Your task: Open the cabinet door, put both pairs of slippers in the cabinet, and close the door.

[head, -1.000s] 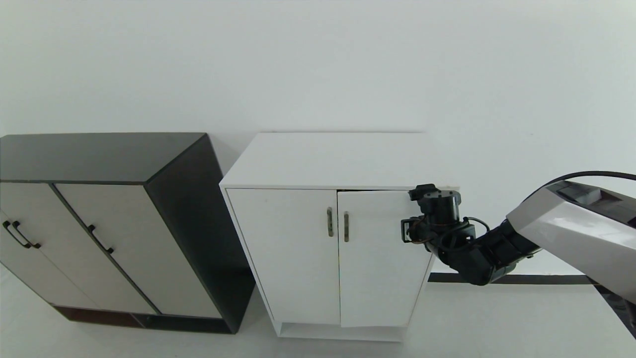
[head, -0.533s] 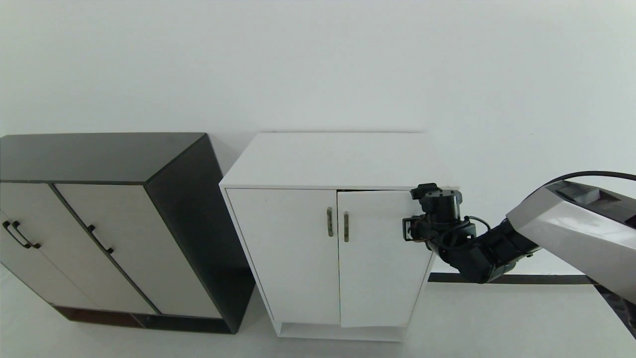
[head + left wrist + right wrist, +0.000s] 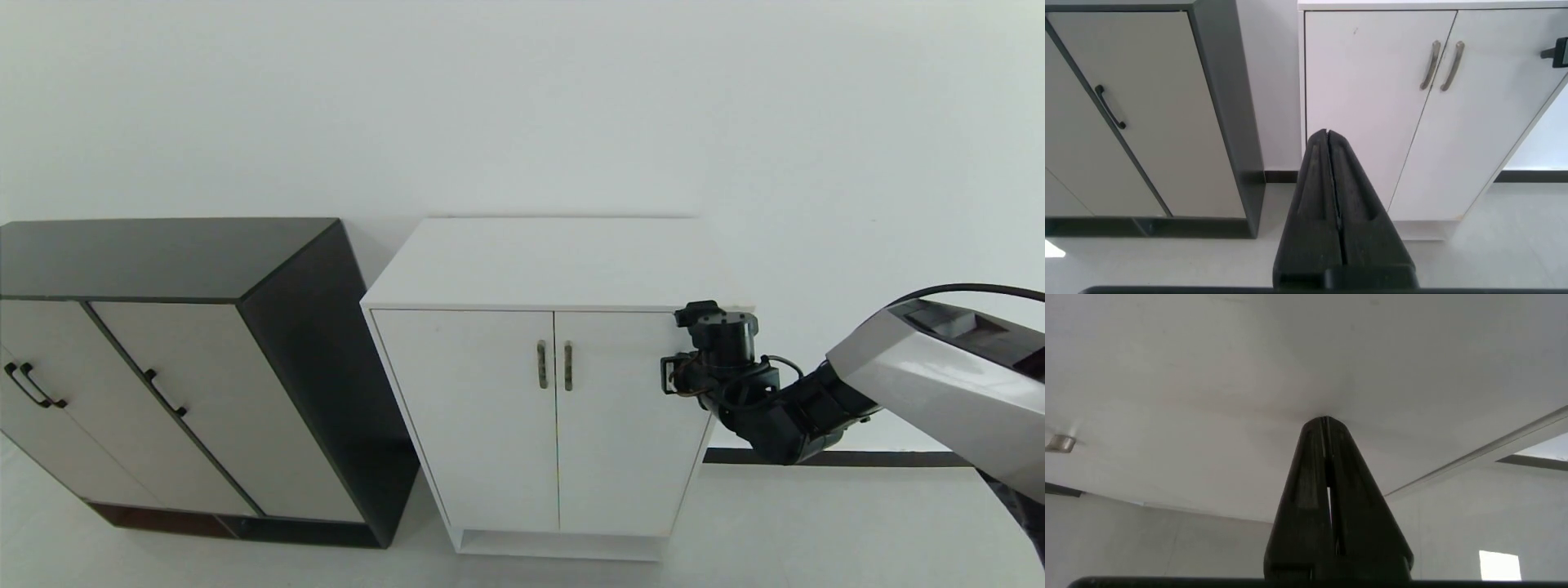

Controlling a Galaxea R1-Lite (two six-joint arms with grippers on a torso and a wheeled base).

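Right gripper (image 3: 1327,423), fingers together and empty, tip against the upper outer part of the white cabinet's (image 3: 555,261) right door (image 3: 624,425); door flush shut, plain white, slim vertical handle (image 3: 568,366).

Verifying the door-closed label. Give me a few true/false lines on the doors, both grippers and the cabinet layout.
1. Both doors of the white cabinet are shut. True.
2. The right gripper is clamped on a door handle. False: it is shut on nothing, its tip at the right door, near the hinge edge and away from the handles.
3. The left gripper is shut and empty, held back from the cabinets. True.
4. The dark cabinet stands to the robot's right of the white one. False: it stands to its left.
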